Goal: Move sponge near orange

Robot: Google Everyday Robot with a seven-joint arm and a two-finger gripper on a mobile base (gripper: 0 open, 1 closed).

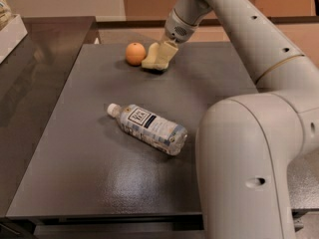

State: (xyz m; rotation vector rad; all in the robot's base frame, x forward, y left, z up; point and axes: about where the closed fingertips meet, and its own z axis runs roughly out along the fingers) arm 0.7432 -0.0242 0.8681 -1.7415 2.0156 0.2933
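Gripper point(161, 57) opening around sponge point(151, 62), just right of orange point(135, 53), gap between them hard to judge. Likely release step: settle sponge flat on desk point(99, 183), finish opening, lift straight up. Avoid nudging orange, which would roll.

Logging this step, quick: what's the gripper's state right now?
The gripper: opening around the sponge, low at the far end of the table, just right of the orange.
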